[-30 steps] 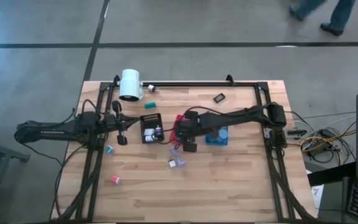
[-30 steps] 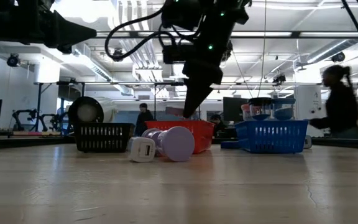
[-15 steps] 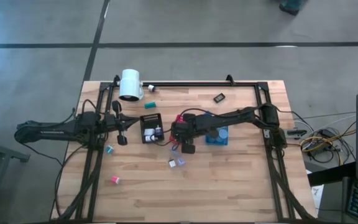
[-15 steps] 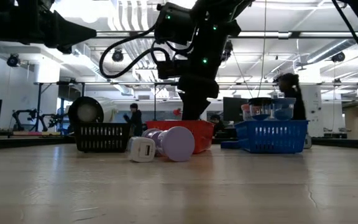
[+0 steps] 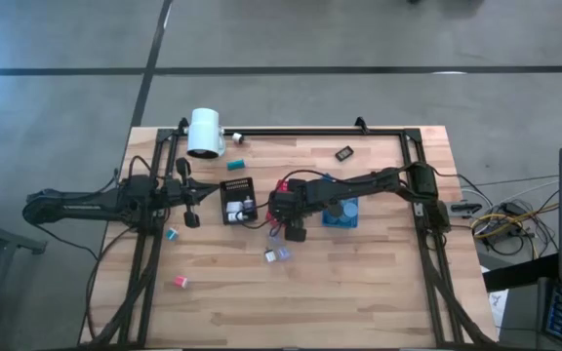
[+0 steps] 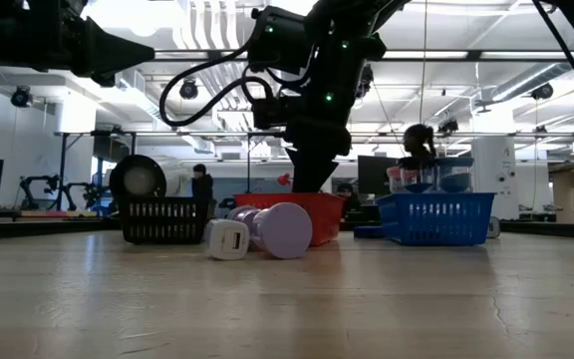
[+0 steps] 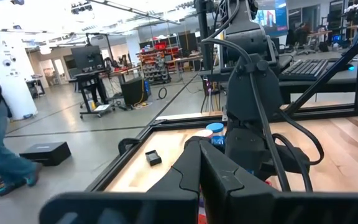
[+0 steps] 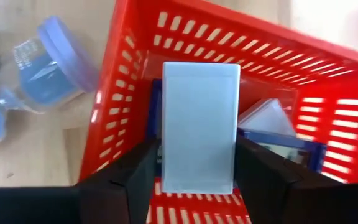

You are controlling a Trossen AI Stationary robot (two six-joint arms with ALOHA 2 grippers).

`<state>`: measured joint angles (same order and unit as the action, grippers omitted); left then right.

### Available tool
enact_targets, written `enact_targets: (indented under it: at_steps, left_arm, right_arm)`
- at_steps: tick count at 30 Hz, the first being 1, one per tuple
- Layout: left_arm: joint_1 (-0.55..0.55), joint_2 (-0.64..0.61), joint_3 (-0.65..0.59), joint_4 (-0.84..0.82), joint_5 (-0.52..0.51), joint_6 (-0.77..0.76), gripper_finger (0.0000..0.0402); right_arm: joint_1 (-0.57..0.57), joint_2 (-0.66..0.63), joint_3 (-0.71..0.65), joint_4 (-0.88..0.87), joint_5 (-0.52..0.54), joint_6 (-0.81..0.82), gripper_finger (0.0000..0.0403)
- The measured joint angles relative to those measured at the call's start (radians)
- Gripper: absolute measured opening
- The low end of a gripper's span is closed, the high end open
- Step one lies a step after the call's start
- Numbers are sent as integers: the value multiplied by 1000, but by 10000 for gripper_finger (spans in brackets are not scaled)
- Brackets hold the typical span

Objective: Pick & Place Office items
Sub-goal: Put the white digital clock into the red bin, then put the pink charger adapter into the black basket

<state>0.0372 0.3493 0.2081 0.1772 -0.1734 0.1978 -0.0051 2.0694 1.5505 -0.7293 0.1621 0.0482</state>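
Observation:
My right gripper (image 8: 199,163) points steeply down into the red tray (image 8: 272,56) at mid-table (image 5: 279,222). A pale blue-white rectangular block (image 8: 200,124) stands between its two fingers, with its lower end inside the tray. The fingers flank the block's long sides, set a little wider than the block. Other flat pieces (image 8: 267,118) lie in the tray behind the block. My left gripper (image 7: 201,175) waits shut and level at the table's left (image 5: 191,216), holding nothing. Loose office items lie about: a white and a lavender piece (image 5: 277,254), a pink cap (image 5: 180,282) and a teal bit (image 5: 234,163). My right gripper's fingers (image 8: 143,168) stand along the block's two long sides (image 8: 166,155), coming from above. I cannot tell whether they touch it. The block is upright in the red tray, tilted slightly.
A black tray (image 5: 237,202) stands left of the red one and a blue tray (image 5: 343,213) right of it. A big white cylinder (image 5: 205,133) lies at the far left. A black piece (image 5: 343,152) lies far right and a teal cap (image 5: 172,234) near left. A blue hourglass-shaped item (image 8: 30,74) lies beside the red tray.
My right gripper has come down from above the red tray until its fingers are inside it. It has tipped to point more steeply down, then kept still. A person has walked across the room behind the table.

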Motion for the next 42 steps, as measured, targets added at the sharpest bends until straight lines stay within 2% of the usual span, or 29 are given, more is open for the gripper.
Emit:
enact_targets:
  at_steps: [3, 13, 17, 20, 26, 30, 35, 42]
  left_arm:
    - [0, 0, 0, 0, 0, -9, 5]
    - [0, 0, 0, 1, -1, 8, 5]
    - [0, 0, 0, 1, -1, 7, 5]
    - [0, 0, 1, 1, -2, -9, 5]
    - [0, -1, 6, 1, -2, -31, 5]
    - [0, -1, 5, 1, -2, -31, 5]
    - [0, -1, 5, 1, -2, -32, 5]
    - [1, -1, 2, 2, -4, -13, 5]
  right_arm:
    - [-1, 0, 0, -2, -38, 1, 202]
    - [0, -56, -1, -8, -36, 0, 205]
    - [17, -185, -2, 25, -31, -19, 197]
    - [57, -319, -14, 113, -29, -20, 183]
    - [167, -607, -91, 276, -33, -100, 129]
    - [208, -825, -252, 470, -45, -132, 78]
    - [217, -1081, -534, 683, -95, -133, 18]
    - [215, -1325, -955, 989, -63, -130, 9]
